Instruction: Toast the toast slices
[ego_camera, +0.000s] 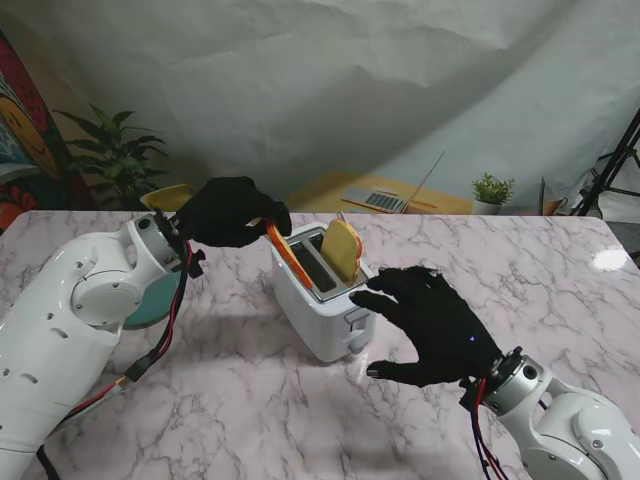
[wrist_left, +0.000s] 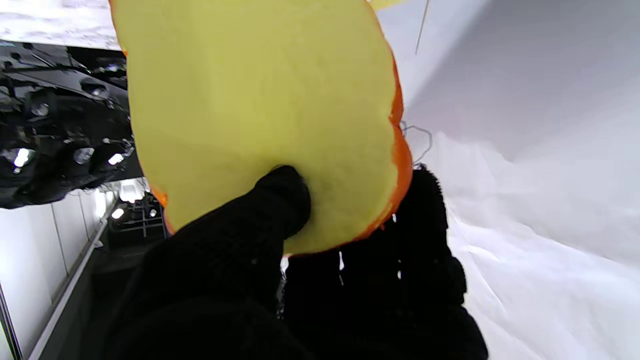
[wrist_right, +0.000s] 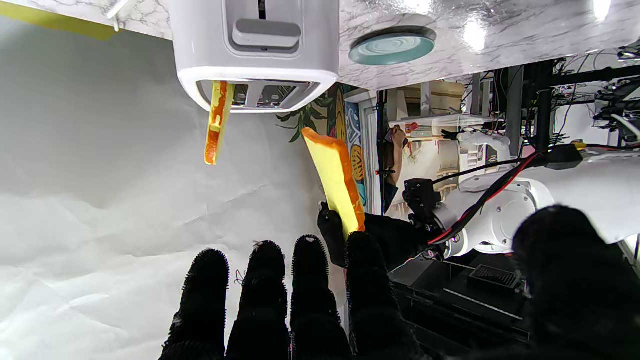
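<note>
- The left hand (ego_camera: 232, 212) pinches a toast slice (ego_camera: 281, 250) between thumb and fingers (wrist_left: 280, 200), carrying it tilted, its lower edge just over the toaster's near-left rim, at about ten o'clock from the toaster's middle.
- The right hand (ego_camera: 425, 325) holds nothing; its fingers are spread, hovering beside the toaster (ego_camera: 320, 300) at about four o'clock, close to the lever end, not clearly touching.
- A second toast slice (ego_camera: 343, 249) already stands in the slot on the right, sticking up well above the top.
- A teal plate (ego_camera: 160, 300) lies at nine o'clock from the toaster, partly hidden by the left arm.
- The step in hand, I'd say, is loading the second slice: one is in, one is on its way.
- Next, the held slice looks to need turning upright and lining up with the free left slot before lowering; tilted as it is, it would likely catch on the rim.
- After that the lever (wrist_right: 266, 33) remains to be pressed, and the right hand seems well placed for it.
</note>
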